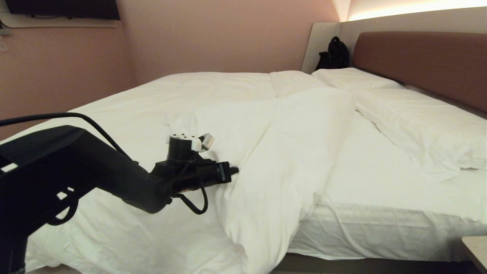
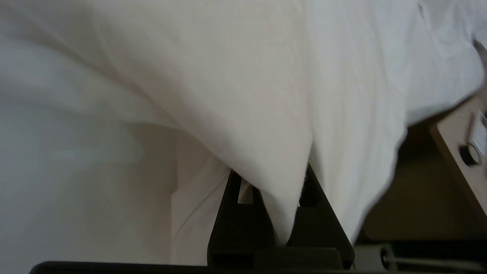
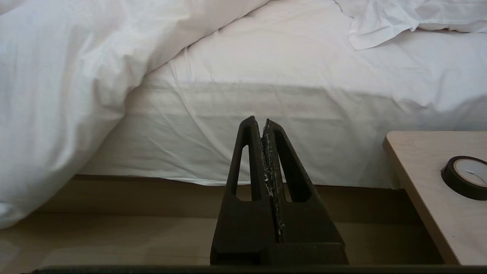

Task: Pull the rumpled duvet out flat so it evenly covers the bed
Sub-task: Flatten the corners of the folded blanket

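Two grippers noted. Right gripper (image 3: 263, 123), fingers pressed together and empty, hangs low at the bedside near a wooden side table (image 3: 422, 179). Left gripper (image 1: 233, 171), at seven o'clock in the head view, is clamped on a fold of the duvet (image 1: 266, 152). Duvet lies bunched across the bed (image 1: 380, 198); bare fitted sheet (image 1: 365, 163) at three o'clock, pillows (image 1: 418, 121) beyond.

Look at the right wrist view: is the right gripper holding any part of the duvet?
No: the right gripper is shut on nothing, hanging clear of the duvet.
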`<state>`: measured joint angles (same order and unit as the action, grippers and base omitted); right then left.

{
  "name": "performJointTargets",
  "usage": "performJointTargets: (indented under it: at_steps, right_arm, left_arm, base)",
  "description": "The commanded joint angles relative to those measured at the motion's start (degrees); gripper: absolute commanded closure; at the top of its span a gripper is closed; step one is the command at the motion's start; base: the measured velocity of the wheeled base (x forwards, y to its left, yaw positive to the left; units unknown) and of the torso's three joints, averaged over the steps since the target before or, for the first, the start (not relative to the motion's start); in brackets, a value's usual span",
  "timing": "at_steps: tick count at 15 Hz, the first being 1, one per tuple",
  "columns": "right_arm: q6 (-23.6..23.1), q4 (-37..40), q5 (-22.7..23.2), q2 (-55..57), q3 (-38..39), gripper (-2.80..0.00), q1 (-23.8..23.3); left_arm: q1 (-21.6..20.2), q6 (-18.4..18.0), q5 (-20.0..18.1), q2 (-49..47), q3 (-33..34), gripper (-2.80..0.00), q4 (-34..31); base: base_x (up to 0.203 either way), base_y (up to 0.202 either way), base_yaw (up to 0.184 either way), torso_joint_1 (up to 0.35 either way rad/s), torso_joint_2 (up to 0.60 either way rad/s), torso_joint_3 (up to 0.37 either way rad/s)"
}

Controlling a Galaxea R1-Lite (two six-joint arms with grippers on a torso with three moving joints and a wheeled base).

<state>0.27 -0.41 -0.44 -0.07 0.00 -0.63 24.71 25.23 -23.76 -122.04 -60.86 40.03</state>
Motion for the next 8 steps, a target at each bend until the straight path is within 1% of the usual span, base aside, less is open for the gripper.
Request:
performJointTargets:
  at_steps: [1, 3, 5, 8]
  right_arm:
    - [0.0, -0.03, 0.0, 0.07, 0.0, 0.0, 0.02]
    - [0.0, -0.03, 0.0, 0.07, 0.0, 0.0, 0.02]
    - [0.0, -0.03, 0.0, 0.07, 0.0, 0.0, 0.02]
    - [0.0, -0.03, 0.0, 0.07, 0.0, 0.0, 0.11]
  left_arm:
    - [1.87, 0.34, -0.26, 3.2, 2.31, 0.0, 0.31]
    - [5.64, 1.83, -0.45, 8.28, 5.83, 0.0, 0.31]
    - [9.89, 5.21, -0.64, 12.28, 8.01, 0.0, 0.31]
    - [15.27, 9.94, -0.67, 15.71, 10.16, 0.0, 0.31]
  base:
    - [0.0, 0.0, 0.0, 0.0, 0.0, 0.0]
    - [0.0, 0.0, 0.0, 0.0, 0.0, 0.0]
    - [0.0, 0.0, 0.0, 0.0, 0.0, 0.0]
    - [0.0, 0.0, 0.0, 0.0, 0.0, 0.0]
